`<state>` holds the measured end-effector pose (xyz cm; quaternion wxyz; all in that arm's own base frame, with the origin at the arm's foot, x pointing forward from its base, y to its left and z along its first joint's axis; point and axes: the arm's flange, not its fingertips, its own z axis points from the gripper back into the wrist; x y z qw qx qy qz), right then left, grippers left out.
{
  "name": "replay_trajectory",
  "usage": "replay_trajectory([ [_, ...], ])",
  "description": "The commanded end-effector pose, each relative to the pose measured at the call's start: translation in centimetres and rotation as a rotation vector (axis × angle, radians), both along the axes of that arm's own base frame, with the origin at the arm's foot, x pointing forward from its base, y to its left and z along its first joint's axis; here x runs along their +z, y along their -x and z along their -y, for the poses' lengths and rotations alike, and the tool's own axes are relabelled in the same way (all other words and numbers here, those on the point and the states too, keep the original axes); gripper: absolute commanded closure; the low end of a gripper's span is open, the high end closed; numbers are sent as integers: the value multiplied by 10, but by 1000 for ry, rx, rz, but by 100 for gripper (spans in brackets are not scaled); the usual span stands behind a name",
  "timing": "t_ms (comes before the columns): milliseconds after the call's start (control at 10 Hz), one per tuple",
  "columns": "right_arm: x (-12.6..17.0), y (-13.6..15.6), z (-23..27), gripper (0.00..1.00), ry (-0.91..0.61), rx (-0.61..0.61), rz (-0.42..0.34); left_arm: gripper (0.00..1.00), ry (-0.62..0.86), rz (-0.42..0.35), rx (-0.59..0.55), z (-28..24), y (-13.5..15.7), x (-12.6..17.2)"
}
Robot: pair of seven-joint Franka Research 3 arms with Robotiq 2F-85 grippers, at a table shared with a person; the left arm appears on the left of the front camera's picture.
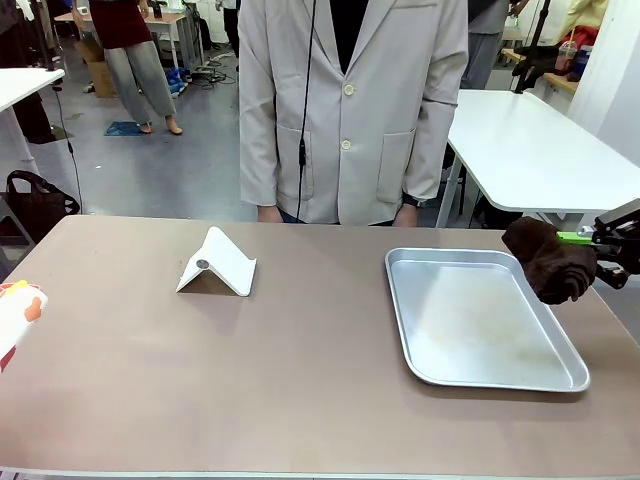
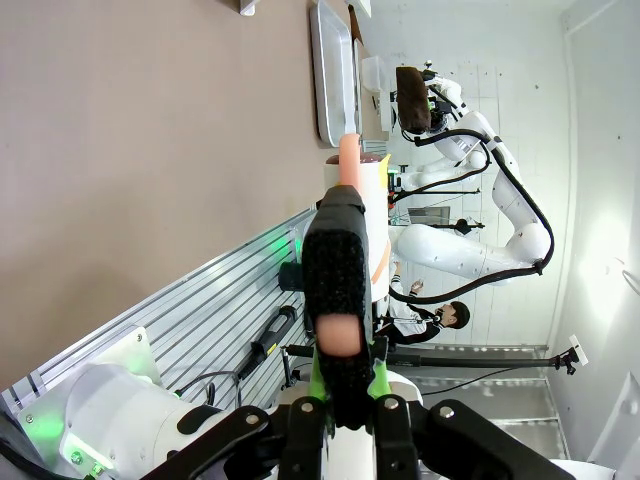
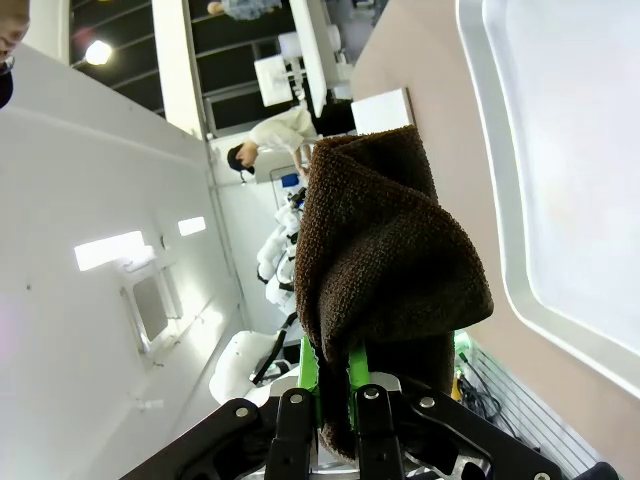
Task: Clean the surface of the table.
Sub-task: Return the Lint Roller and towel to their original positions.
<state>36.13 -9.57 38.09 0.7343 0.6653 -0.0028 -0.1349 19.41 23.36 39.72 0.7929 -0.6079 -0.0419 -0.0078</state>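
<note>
**Both Grippers Clamped: Brown Cloth on the Right, Lint Roller on the Left**

The right gripper (image 3: pixel 325 375) is closed on a brown terry cloth (image 3: pixel 385 250). The cloth is thick, nubby and folded over itself, and it bulges out beyond the green pads (image 3: pixel 310 385) that pinch its lower fold. In the front view the same cloth (image 1: pixel 550 258) hangs as a bunched, rounded wad forward of the right gripper (image 1: pixel 590 240), off the surface.

Just beside and below that gripper lies a silver metal tray (image 1: pixel 480 320). It is rectangular with rounded corners, a raised rolled rim and a smooth, faintly stained floor. The cloth hovers at the tray's edge nearest the gripper.

The left gripper (image 2: pixel 340 360) is clamped on the handle of a white lint roller (image 2: pixel 372 230). The handle's black, fine-grained grip sits between the green pads. A peach-coloured frame (image 2: pixel 348 160) projects beyond the fingertips. In the front view part of the white roll (image 1: pixel 15 315), with orange markings, shows at the picture's left edge.

The table (image 1: pixel 250 390) has a smooth, matte brownish-taupe top with a pale edge. It extends beneath and ahead of both grippers. A white stand (image 1: pixel 218 263), a folded, wedge-shaped sheet, rests on it between the two grippers. A person in a pale buttoned coat (image 1: pixel 350 110) stands at the table's far side.
</note>
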Motion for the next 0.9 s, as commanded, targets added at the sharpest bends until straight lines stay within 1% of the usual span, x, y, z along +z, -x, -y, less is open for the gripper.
replay_trajectory([
  [0, 8, -5, -1, 87, -19, -12, -7, 84, 7, -3, -1, 3, 3, 3],
  [100, 8, -5, -1, 87, -19, -12, -7, 84, 7, -3, -1, 3, 3, 3],
  [200, 0, 0, 0, 87, 0, 0, 0, 84, 0, 0, 0, 0, 0, 0],
  [300, 13, -6, -13, 87, 13, -38, 57, 84, -30, 19, 46, 6, -10, 31],
  [400, 29, -14, -38, 87, 27, -15, 95, 84, -92, 39, 66, 24, -28, 64],
  [500, 43, -20, -66, 87, 49, 25, 128, 84, -152, 51, 36, 47, -48, 94],
  [600, 56, -24, -100, 87, 58, 70, 156, 84, -191, 40, 33, 72, -70, 120],
  [700, 66, -29, -138, 87, 84, 133, 175, 84, -268, 3, 36, 97, -99, 147],
  [800, 69, -33, -172, 87, 165, 133, 185, 84, -334, -22, 30, 121, -122, 168],
])
